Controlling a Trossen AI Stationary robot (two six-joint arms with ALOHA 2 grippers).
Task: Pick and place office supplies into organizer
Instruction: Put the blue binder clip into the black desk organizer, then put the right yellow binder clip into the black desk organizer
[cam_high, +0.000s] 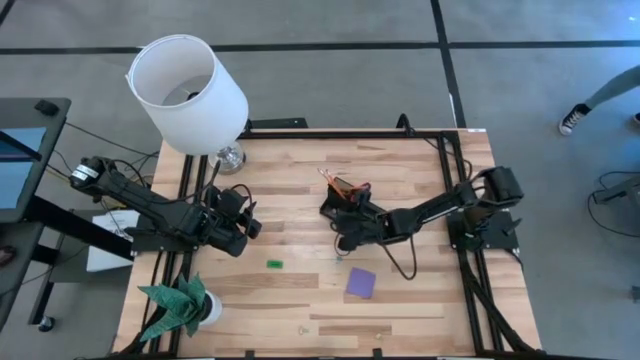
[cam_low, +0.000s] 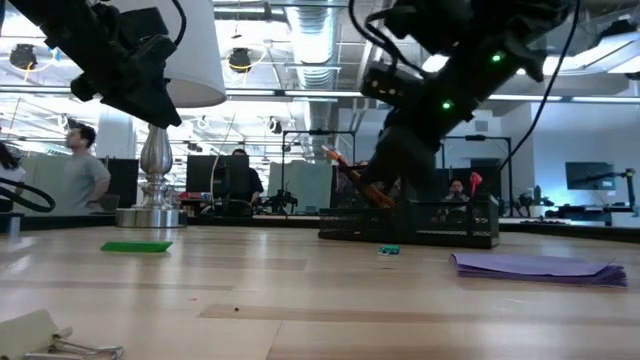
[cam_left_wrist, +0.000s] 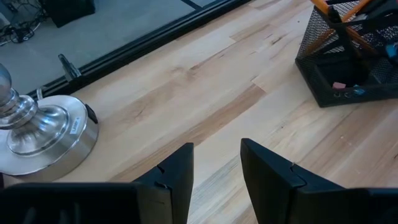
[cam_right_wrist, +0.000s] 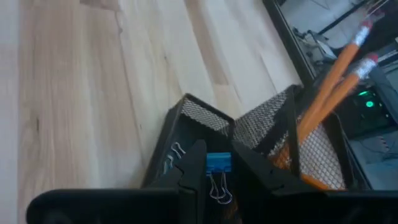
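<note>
The black mesh organizer (cam_high: 345, 203) stands mid-table with orange pencils (cam_right_wrist: 328, 84) leaning in its taller back section (cam_right_wrist: 273, 127). My right gripper (cam_right_wrist: 217, 157) hovers over the organizer's low front compartment (cam_right_wrist: 180, 134), shut on a small blue binder clip (cam_right_wrist: 218, 163). A purple note pad (cam_high: 361, 283) and a tiny green piece (cam_high: 274, 264) lie flat on the table nearer the front. My left gripper (cam_left_wrist: 216, 150) is open above bare wood left of the organizer, near the lamp base (cam_left_wrist: 43, 134). My right gripper pinches the binder clip by its blue body (cam_right_wrist: 218, 160) between the two fingertips. The clip's wire handles (cam_right_wrist: 219, 188) point back between the fingers. The clip is lifted clear, just above the organizer's front compartment.
A white-shaded lamp (cam_high: 190, 88) stands at the far left corner and a green paper plant (cam_high: 180, 305) at the near left. A binder clip (cam_low: 60, 340) lies near the table's front edge. A black frame rail (cam_high: 465, 190) borders the table. People show in the room behind (cam_low: 85, 175).
</note>
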